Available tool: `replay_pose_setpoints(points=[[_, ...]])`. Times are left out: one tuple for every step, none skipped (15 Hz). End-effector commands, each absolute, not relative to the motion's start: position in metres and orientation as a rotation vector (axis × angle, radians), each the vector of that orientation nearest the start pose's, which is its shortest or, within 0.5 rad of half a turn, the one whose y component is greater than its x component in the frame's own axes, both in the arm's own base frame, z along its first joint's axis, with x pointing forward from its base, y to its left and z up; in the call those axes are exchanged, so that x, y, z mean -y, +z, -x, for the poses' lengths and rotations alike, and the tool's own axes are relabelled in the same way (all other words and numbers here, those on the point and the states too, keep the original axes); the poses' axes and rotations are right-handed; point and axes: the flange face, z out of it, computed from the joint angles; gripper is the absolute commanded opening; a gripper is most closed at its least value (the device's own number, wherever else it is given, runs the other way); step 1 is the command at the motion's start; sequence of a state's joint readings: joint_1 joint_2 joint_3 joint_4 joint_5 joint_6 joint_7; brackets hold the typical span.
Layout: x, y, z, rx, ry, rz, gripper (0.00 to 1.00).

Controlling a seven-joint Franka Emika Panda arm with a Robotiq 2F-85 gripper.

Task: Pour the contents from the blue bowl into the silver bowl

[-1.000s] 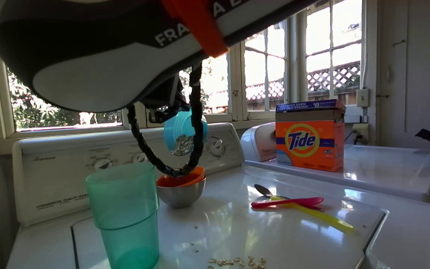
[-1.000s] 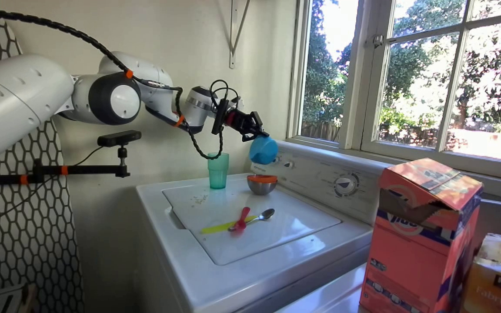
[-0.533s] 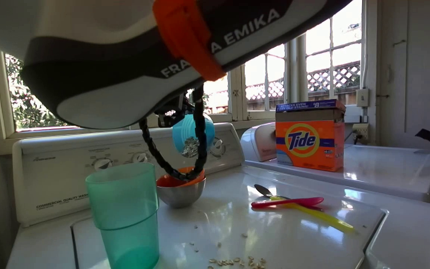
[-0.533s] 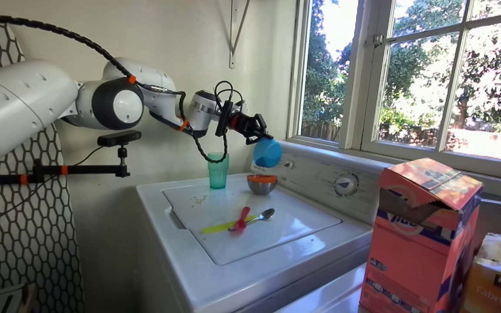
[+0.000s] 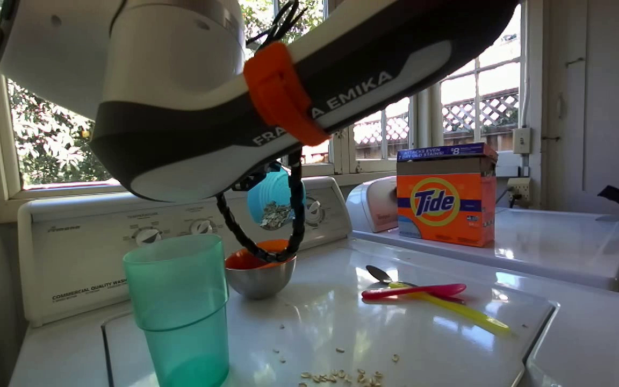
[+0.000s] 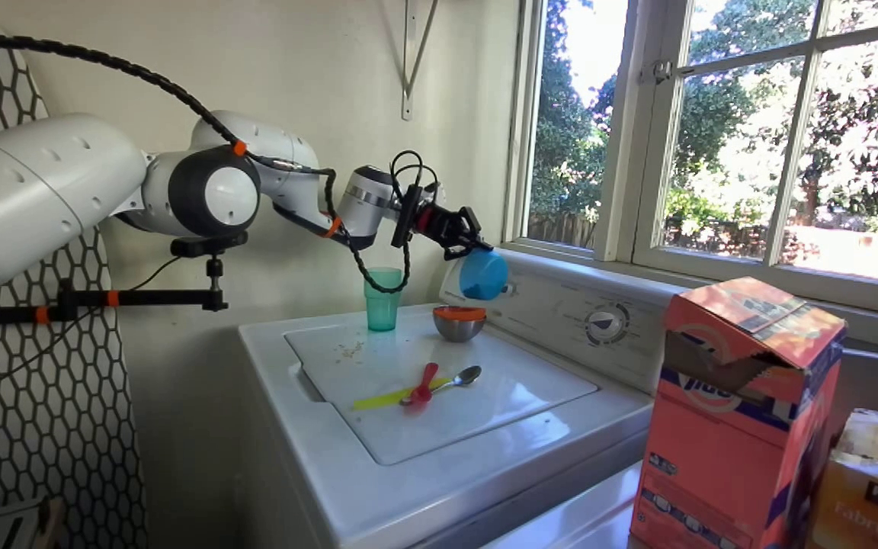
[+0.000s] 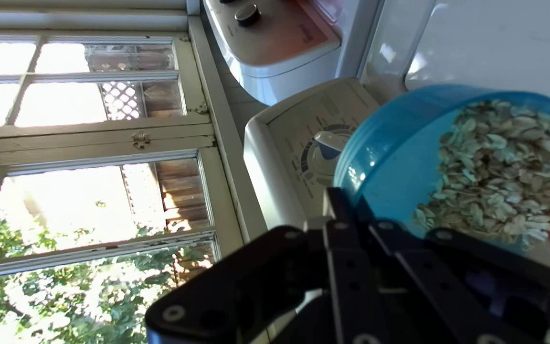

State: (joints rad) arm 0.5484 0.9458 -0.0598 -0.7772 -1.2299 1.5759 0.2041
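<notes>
My gripper [image 7: 349,203] is shut on the rim of the blue bowl [image 7: 399,172], one finger inside and one outside. The bowl is strongly tilted, with pale oat flakes [image 7: 504,177] heaped toward its lower lip. In both exterior views the blue bowl [image 5: 260,196] [image 6: 485,276] hangs above the silver bowl [image 5: 261,282] [image 6: 459,329], apart from it and somewhat to its right. The silver bowl stands upright on the washer, its orange-red inside partly behind the arm's cable. Orange also shows at the wrist view's right edge. The gripper [image 6: 477,248] is mostly hidden behind the arm in an exterior view.
A teal tumbler [image 5: 178,301] stands near the silver bowl. Spoons [image 5: 417,290] lie crossed on the washer lid [image 5: 422,344]. Loose flakes [image 5: 342,376] are scattered there. The control panel [image 6: 553,297] rises behind. A Tide box [image 5: 444,199] stands on the neighbouring machine.
The arm has come lower, and the blue bowl has moved down and to the right in both exterior views. A few loose flakes show at new spots on the lid.
</notes>
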Motion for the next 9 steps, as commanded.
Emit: replay_pose_setpoints(points=[[-0.3035,0.4273,-0.7383,-0.412,0.436,-1.827,0.01],[-0.3048,0.4265,-0.7406,-0.420,0.456,-1.828,0.01],[-0.3061,0.4247,-0.7425,-0.429,0.469,-1.830,0.01],[-0.3071,0.4235,-0.7442,-0.439,0.480,-1.832,0.01],[-0.3079,0.4218,-0.7455,-0.447,0.487,-1.834,0.01],[-0.3082,0.4207,-0.7456,-0.444,0.483,-1.831,0.01],[-0.3085,0.4211,-0.7451,-0.437,0.481,-1.836,0.01],[-0.3075,0.4228,-0.7432,-0.421,0.467,-1.859,0.01],[-0.3069,0.4221,-0.7410,-0.437,0.463,-1.847,0.04]])
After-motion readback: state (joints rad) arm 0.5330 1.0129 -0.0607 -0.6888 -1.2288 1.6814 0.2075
